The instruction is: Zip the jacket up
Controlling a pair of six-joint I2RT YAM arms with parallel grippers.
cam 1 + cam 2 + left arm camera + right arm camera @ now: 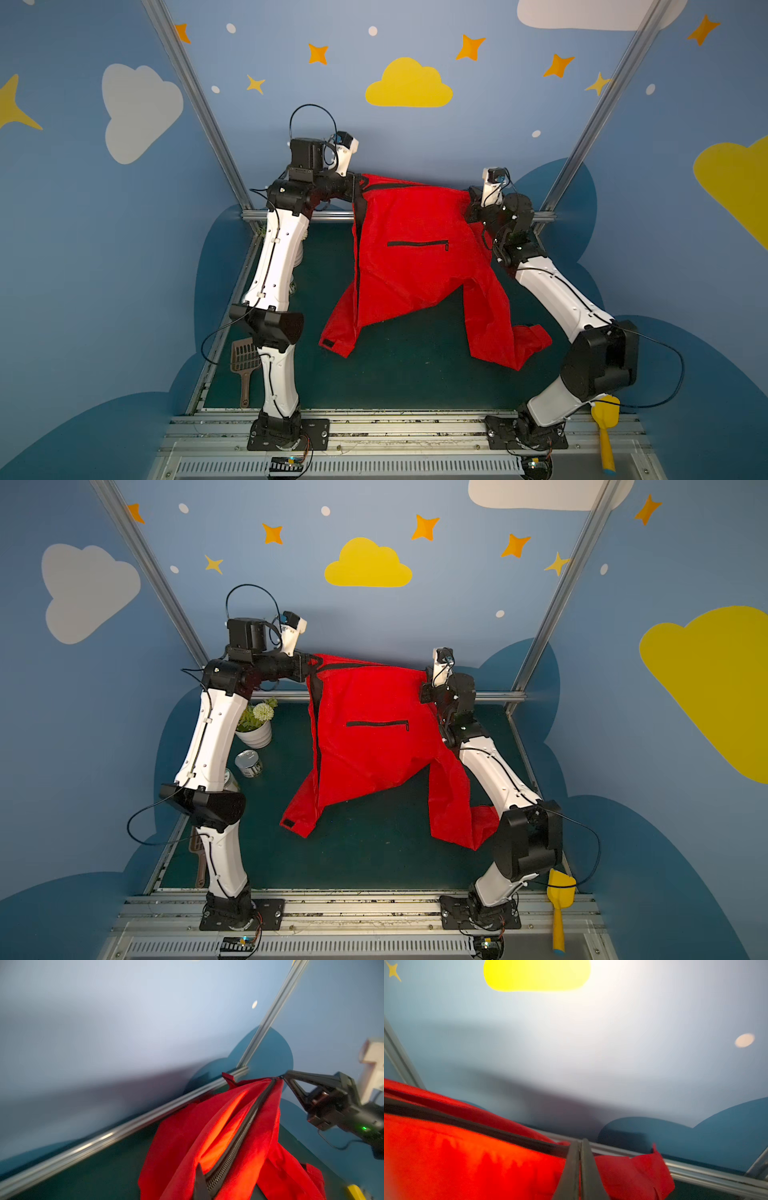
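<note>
The left claw (357,183) and right claw (471,197) are clenching the jacket (415,270) aloft. Its lower end is draping onto the tabletop (395,374).

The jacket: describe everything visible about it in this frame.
The jacket is thin, bright red fabric, stretched in the air between the left jaws and right jaws, both shut on its top edge. A black zipper runs taut between them. The pocket zipper looks closed. A sleeve with a black cuff tab and crumpled folds trail onto the green table.

jacket (415,266) between left end effector (360,183) and right end effector (470,196), over table (395,374)
</note>
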